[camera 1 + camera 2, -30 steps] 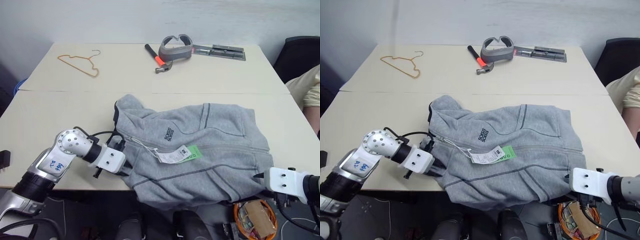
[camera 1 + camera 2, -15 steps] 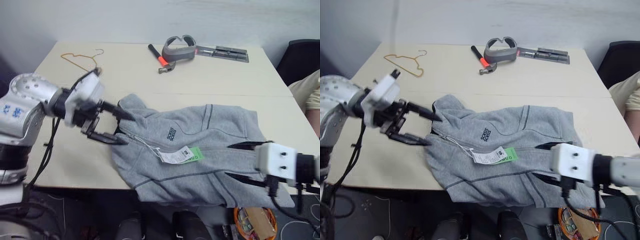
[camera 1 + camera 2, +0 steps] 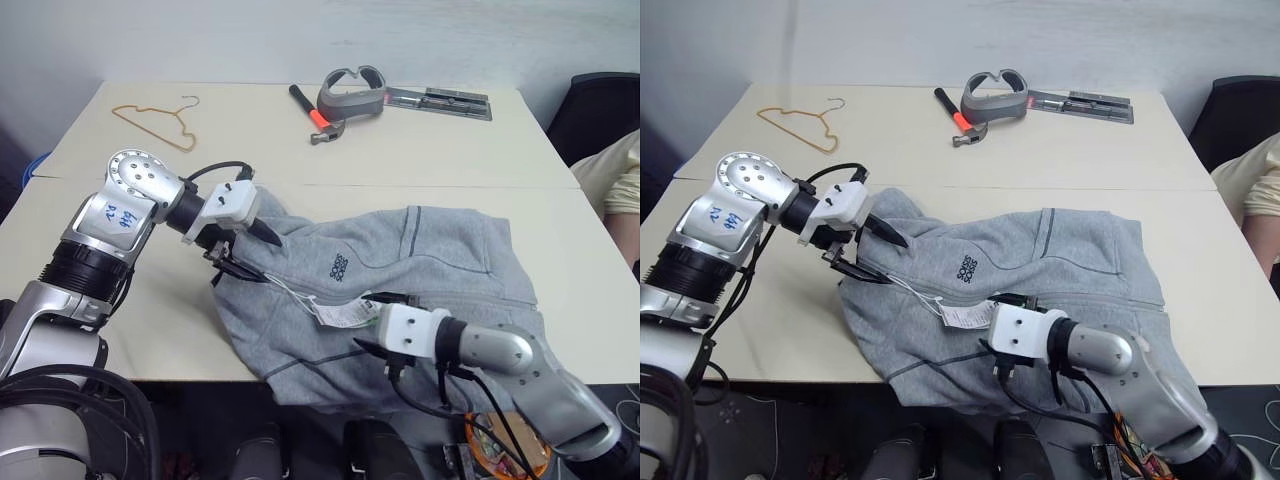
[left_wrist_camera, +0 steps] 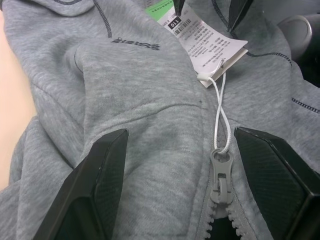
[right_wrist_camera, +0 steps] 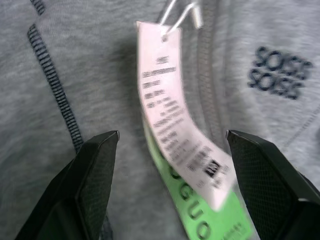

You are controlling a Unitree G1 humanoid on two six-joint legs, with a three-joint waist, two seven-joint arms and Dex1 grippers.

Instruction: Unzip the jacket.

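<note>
Lying under both spread tools: jacket (image 3: 420, 290); zipper pull (image 4: 220, 176) between left tool (image 4: 195, 195) fingers

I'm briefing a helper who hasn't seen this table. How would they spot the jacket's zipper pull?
Find the grey fleece jacket on the near table. At its collar end, by the left claw, the grey zipper pull sits atop the zip teeth. A white string ties it to the paper tags.

Soft, even indoor light fell from above, leaving only faint shadows on the table (image 3: 420, 150). The paper tag (image 5: 175, 130) was blurred in the right wrist view; elsewhere the pictures stayed sharp.
</note>
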